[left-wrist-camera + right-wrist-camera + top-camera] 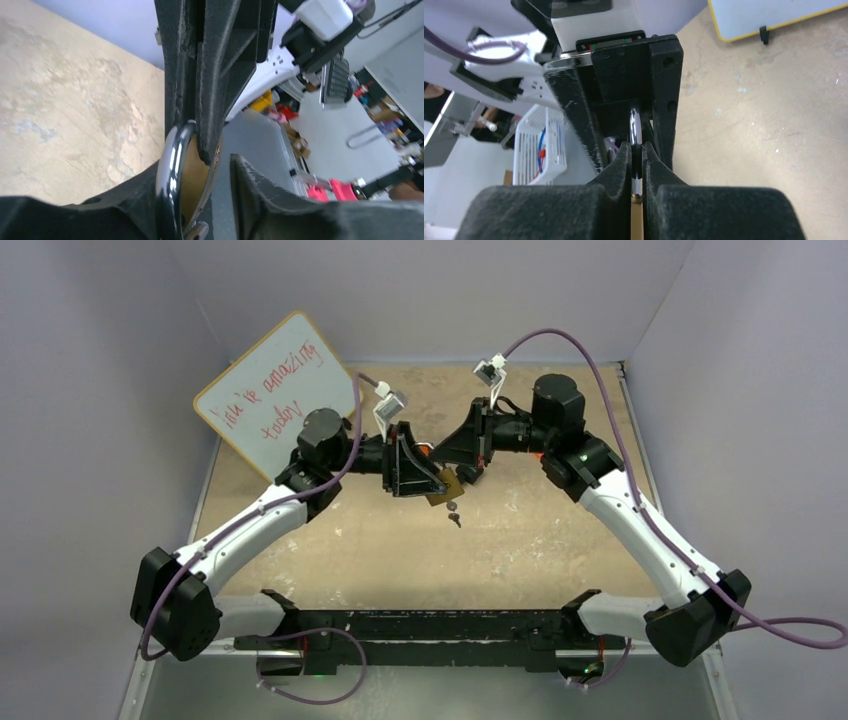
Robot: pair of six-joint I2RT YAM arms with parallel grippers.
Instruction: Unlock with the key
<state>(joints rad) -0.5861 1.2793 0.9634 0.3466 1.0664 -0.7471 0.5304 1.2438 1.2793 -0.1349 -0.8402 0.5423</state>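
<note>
A brass padlock [445, 488] with a chrome shackle is held above the middle of the table between both grippers. My right gripper [637, 150] is shut on the shackle [635, 125], with the brass body [637, 220] just below its fingers. My left gripper [195, 170] stands open around the padlock. One finger lies against the shackle [170, 165] and the other finger [260, 200] is a small gap away from the brass body [192, 180]. A small dark key [455, 513] shows just under the padlock. I cannot tell whether it sits in the keyhole.
A whiteboard [275, 390] with red writing leans at the back left, close behind the left arm. Purple walls close in the table on three sides. The arms' black base bar [430, 630] runs along the near edge.
</note>
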